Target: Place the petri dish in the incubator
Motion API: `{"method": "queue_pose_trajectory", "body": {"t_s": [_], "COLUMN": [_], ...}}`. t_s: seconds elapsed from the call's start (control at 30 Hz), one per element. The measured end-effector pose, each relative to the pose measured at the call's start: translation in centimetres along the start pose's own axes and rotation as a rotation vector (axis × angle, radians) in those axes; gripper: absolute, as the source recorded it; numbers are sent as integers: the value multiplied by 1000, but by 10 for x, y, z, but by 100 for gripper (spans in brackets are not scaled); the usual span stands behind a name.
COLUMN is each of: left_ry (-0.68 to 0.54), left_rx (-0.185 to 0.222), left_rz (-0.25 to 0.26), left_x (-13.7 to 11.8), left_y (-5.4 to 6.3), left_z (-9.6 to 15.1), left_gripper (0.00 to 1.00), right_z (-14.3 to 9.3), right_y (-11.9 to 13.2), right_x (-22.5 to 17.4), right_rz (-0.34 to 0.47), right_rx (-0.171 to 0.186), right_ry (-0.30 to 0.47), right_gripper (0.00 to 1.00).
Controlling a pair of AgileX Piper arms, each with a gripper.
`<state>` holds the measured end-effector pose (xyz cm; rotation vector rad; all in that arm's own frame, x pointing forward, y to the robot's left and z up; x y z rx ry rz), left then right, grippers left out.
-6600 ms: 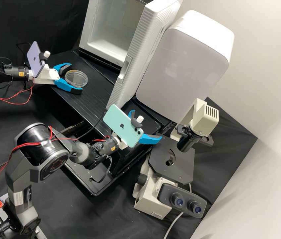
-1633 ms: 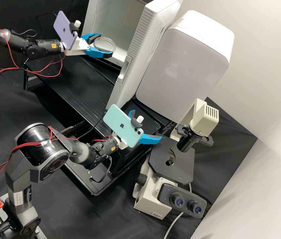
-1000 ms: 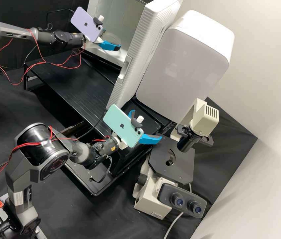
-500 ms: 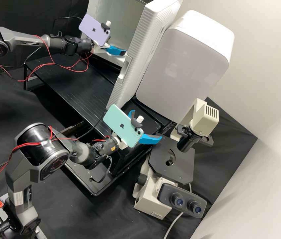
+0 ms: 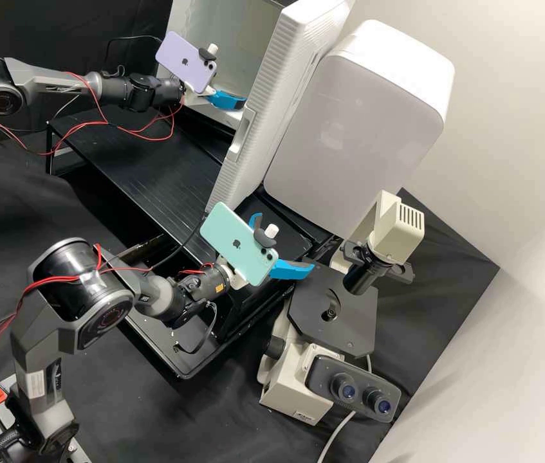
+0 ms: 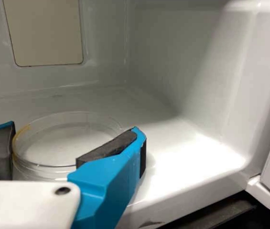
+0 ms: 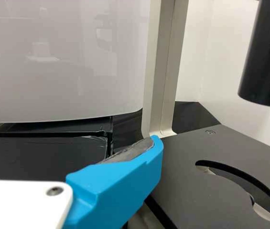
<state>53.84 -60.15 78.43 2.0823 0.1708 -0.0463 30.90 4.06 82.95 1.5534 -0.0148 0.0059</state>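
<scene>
White incubator (image 6: 197, 95), clear petri dish (image 6: 53, 136) within its chamber; left hand (image 6: 70, 150) tight around the dish's sides

Clear plastic petri dish (image 6: 60, 143); glossy white plastic incubator (image 6: 197, 95); ribbed matt bench (image 5: 156, 173).

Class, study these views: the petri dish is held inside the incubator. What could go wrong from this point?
1. The petri dish is close to the front lip of the incubator floor; released here, it might slide out or be struck by the closing door.
2. The left arm's jaws grip the dish's wall on both sides; pulling back before they open fully would likely drag it out.
</scene>
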Motion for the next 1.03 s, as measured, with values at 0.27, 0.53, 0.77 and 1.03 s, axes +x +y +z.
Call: {"method": "queue_pose_trajectory", "body": {"t_s": [0.27, 0.53, 0.77, 1.03], "left_ry": [10, 40, 22, 15], "left_rx": [2, 70, 63, 44], "left_rz": [0, 57, 146, 161], "left_x": [2, -7, -23, -36], "left_y": [-2, -1, 1, 5], "left_z": [-1, -7, -12, -15], "left_gripper": [100, 100, 100, 100], "right_z": [0, 0, 0, 0], "right_y": [0, 0, 0, 0], "right_x": [0, 0, 0, 0], "right_rz": [0, 0, 0, 0], "right_rx": [0, 0, 0, 0], "right_ry": [0, 0, 0, 0], "right_gripper": [100, 100, 100, 100]}}
